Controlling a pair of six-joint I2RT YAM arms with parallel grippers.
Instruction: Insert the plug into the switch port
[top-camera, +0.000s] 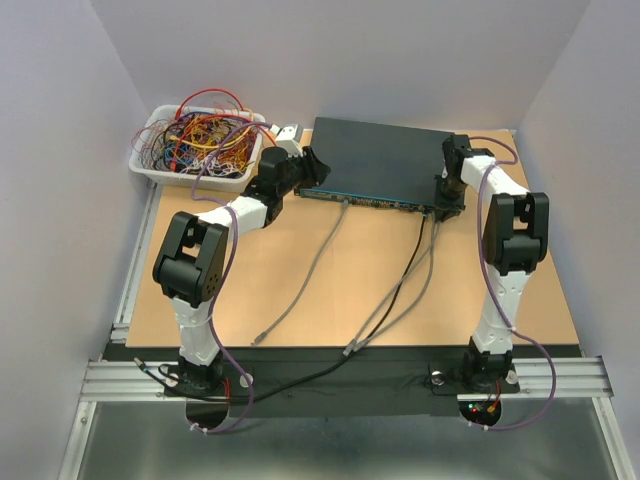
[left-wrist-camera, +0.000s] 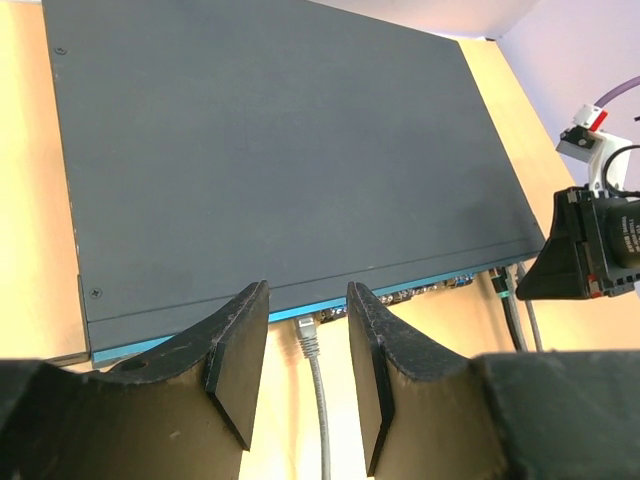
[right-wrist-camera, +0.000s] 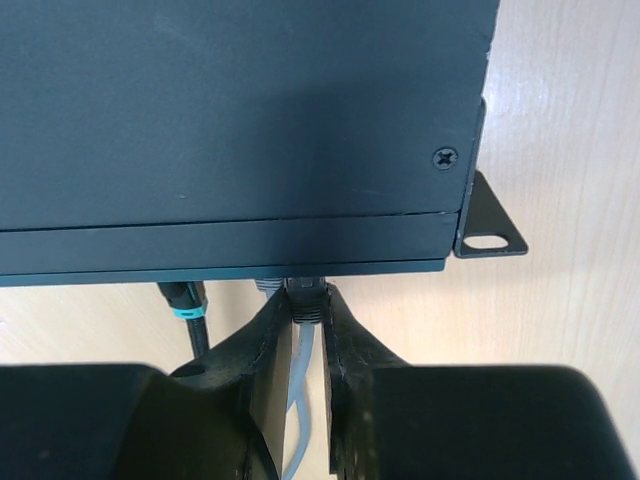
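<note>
The switch (top-camera: 385, 160) is a flat dark box with a teal front edge (left-wrist-camera: 180, 340), lying at the table's far middle. My right gripper (right-wrist-camera: 306, 303) is shut on a grey plug (right-wrist-camera: 307, 292) that sits right at the switch's front edge near its right corner (top-camera: 447, 200). My left gripper (left-wrist-camera: 305, 370) is open at the switch's left front (top-camera: 316, 172). Its jaws are up above the switch, short of another grey plug (left-wrist-camera: 307, 331) at the port row. That plug's grey cable (left-wrist-camera: 320, 410) runs back over the table.
A white tray of tangled wires (top-camera: 150, 165) stands at the far left. Grey and black cables (top-camera: 395, 290) trail from the switch front to the near table edge. A black plug with a teal ring (right-wrist-camera: 186, 303) sits left of my right fingers. A mounting bracket (right-wrist-camera: 490, 225) sticks out at the switch's corner.
</note>
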